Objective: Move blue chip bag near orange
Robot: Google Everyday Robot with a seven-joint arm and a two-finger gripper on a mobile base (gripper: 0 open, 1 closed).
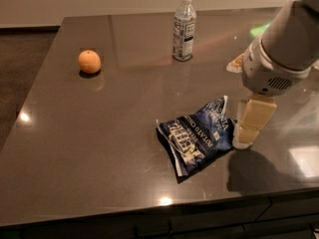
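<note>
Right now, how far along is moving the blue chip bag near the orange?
Nothing done yet: the blue chip bag lies at the front, far from the orange at back left. In hand: the gripper is at the bag's right edge. Left: grasp and carry.

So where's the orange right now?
The orange sits on the table's far left, apart from everything; the bottle is to its right. The gripper hangs at the bag's right edge, across the table.
</note>
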